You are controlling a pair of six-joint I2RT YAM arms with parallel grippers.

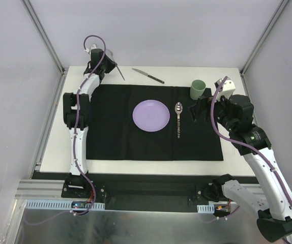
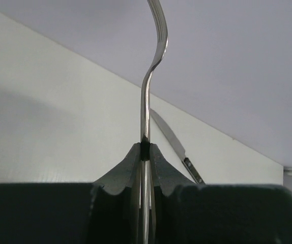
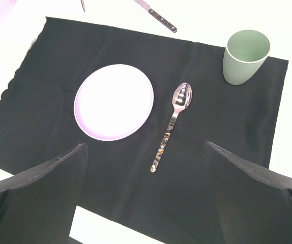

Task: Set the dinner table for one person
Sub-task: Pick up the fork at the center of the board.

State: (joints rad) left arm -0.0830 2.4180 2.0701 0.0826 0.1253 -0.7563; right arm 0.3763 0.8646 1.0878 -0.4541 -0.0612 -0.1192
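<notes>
My left gripper [image 1: 111, 57] is shut on the handle of a metal fork [image 1: 120, 72], held above the far left corner of the white dinner table [image 1: 202, 73]. In the left wrist view the fork [image 2: 153, 66] rises edge-on from between the closed jaws [image 2: 146, 150]. A black mat [image 1: 115, 132] carries a lilac plate [image 1: 150, 115], a spoon [image 1: 178, 119] to its right and a green cup [image 1: 198, 89] at the far right corner. A knife [image 1: 148, 75] lies on the table beyond the mat. My right gripper [image 3: 146, 147] hovers open over the mat's right side, holding nothing.
Grey frame rails [image 1: 44, 35] run along the table's left and right sides, with white walls behind. A strip of bare table [image 3: 110, 231] shows beyond the mat in the right wrist view. The knife [image 2: 174, 142] lies just past the left fingers.
</notes>
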